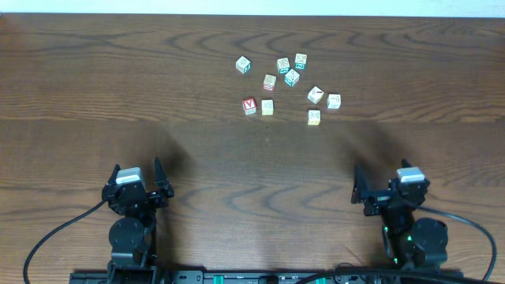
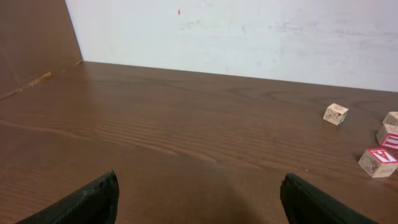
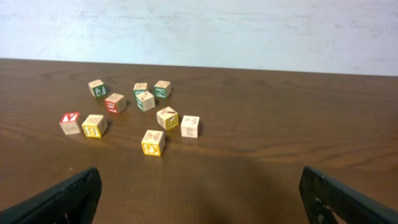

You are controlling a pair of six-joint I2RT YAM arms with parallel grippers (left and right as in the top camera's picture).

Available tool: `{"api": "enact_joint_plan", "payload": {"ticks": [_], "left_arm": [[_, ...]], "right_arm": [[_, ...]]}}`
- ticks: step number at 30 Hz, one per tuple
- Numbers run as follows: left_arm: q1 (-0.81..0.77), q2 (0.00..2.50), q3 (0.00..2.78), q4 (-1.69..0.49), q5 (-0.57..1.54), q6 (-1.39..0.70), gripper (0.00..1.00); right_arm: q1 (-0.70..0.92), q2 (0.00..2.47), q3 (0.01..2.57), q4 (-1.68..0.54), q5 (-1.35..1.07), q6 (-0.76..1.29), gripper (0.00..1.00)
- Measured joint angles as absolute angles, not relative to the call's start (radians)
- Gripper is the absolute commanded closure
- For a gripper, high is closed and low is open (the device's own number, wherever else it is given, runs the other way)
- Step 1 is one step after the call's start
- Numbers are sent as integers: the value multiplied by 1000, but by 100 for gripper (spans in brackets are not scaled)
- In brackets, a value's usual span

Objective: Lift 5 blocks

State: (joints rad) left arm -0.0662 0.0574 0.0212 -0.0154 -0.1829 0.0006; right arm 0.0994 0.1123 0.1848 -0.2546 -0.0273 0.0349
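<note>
Ten light, stiff blocks (image 1: 267, 106) are best pinched across flat faces; left tool (image 1: 137, 166) and right tool (image 1: 380, 169) are spread wide, empty.

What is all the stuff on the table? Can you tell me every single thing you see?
Red V block: 1, pale wood with a red top, near-left corner of the bunch.
Yellow-print blocks: 3, cream and yellow, near side of the bunch.
Red-sided block: 1, pale with red print, behind the V block.
Green or teal-print blocks: 4, pale wood, far side of the bunch.
Faint-print block: 1, cream, right side of the bunch.
Table: 1, dark brown wood.
Wall: 1, white, behind the table.
Cables: 2, black, beside the arm bases.
Left gripper: 1, black, open, empty.
Right gripper: 1, black, open, empty.
</note>
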Motion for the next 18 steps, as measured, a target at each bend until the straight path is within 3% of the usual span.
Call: {"api": "enact_joint_plan", "payload": {"ticks": [6, 18], "left_arm": [[-66, 57, 21, -15, -183, 1, 17], [-66, 57, 21, -15, -183, 1, 16]], "right_arm": [[99, 361, 347, -297, -28, 38, 1], [99, 859, 816, -666, -77, 42, 1]]}}
